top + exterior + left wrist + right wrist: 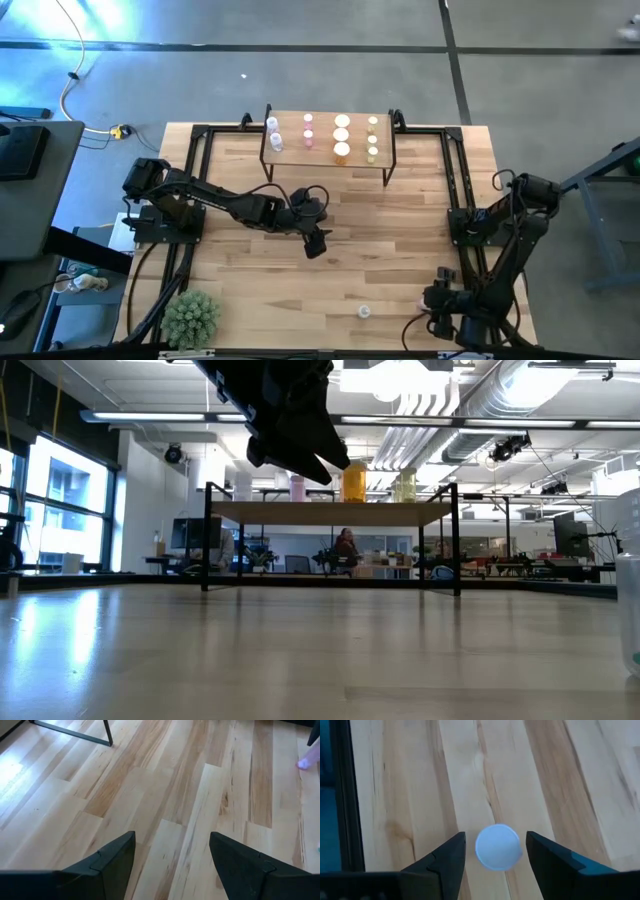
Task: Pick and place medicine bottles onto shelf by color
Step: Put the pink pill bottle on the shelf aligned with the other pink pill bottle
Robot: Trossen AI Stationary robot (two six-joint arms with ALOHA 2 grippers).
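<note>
Hanging over a white-capped bottle (497,846), the right pincer (495,857) is released, ready to grab. Left pincer (172,865) waits released, grasping nothing.

Bottle (630,585) cut off, rt edge

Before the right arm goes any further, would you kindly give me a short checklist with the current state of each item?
1. Right hand open: ok, fingers spread either side of the white cap.
2. Bottle centred between the fingers: ok in the right wrist view, with a gap on each side.
3. Bottle standing upright: ok, its round cap faces the wrist camera.
4. Bottle's body colour known for sorting: cannot tell, only the cap shows.
5. Left hand out of the way: ok, open, empty, over bare tabletop mid-table.
6. Free space on the shelf: ok, bare board shows between the bottle rows.
</note>
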